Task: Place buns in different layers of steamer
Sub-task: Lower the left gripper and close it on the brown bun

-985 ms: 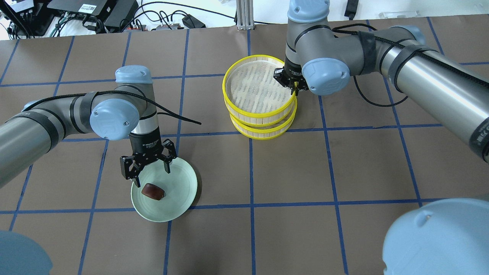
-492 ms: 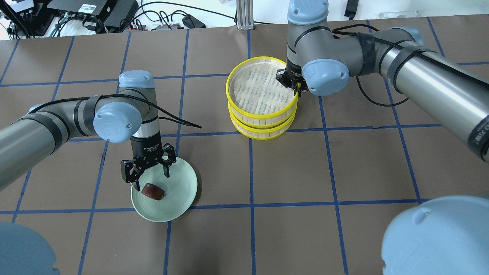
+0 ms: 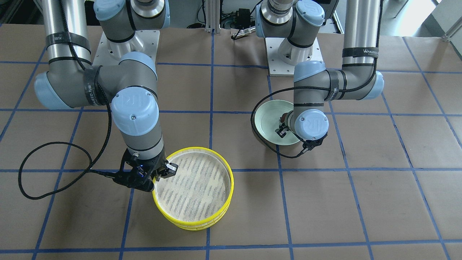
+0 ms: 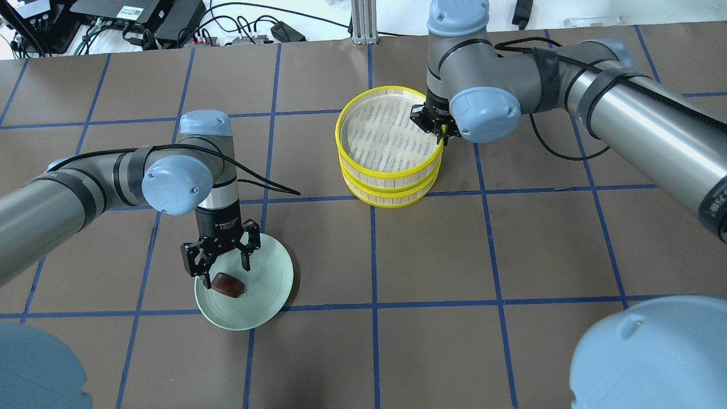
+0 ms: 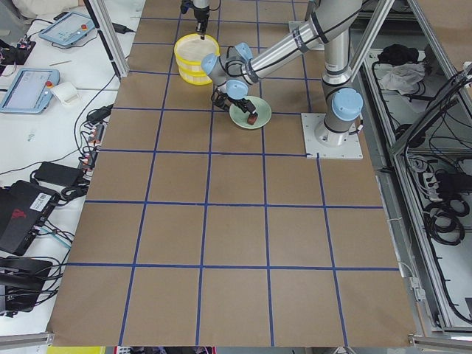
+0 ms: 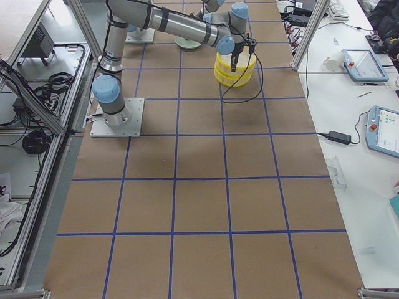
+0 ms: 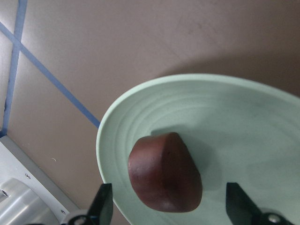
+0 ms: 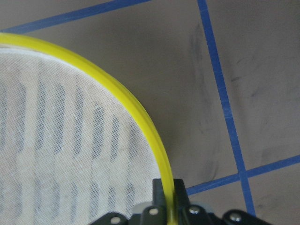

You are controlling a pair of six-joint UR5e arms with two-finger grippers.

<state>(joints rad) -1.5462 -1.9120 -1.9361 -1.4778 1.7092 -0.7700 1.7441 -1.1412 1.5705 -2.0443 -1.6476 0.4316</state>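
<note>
**Overhead exterior: left tool open over the brown bun, right tool clamped on the top tray**

We read the step in hand as picking the dark reddish-brown bun (image 4: 228, 284) off the pale green plate (image 4: 270, 284). The left tool (image 4: 224, 274) hangs just above the plate with its jaws spread and nothing in them. In the left wrist view the bun lies between the two fingers, a little nearer the left-hand one.

We would shift the tool slightly so the bun is centred, then come straight down until the fingertips are level with the bun's sides but clear of the plate. The bun looks rounded and probably soft, so we judge a gentle close across its shorter width is best. A hard pinch could squash it or squirt it out sideways. It also lies close to the plate's rim, so a skewed descent risks tipping the plate.

The right tool (image 4: 440, 132) is clenched on the yellow rim of the top tray (image 4: 392, 172), which sits on the lower tray (image 4: 392, 197) out on the brown surface (image 4: 511, 255). The top tray's mesh is bare. We cannot see the cream-white bun in any view, so we cannot say whether it lies in the covered lower tray.
</note>
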